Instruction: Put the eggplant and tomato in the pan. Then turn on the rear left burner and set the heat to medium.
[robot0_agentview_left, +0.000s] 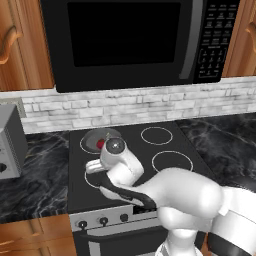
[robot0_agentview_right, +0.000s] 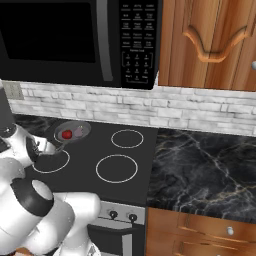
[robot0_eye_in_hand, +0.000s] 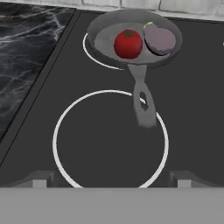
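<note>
Tomato (robot0_eye_in_hand: 127, 43) and eggplant (robot0_eye_in_hand: 159, 40) sat in the pan (robot0_eye_in_hand: 103, 40); my gripper (robot0_eye_in_hand: 112, 179) hung wide open, empty; I judged a careful knob reach came next.

Even flat rendered light, soft pix, faint shadows, no glare

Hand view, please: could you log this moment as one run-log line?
tomato: in pan | eggplant: in pan, beside tomato | pan: on rear left burner | fingers: open, empty | knobs: untouched
</note>
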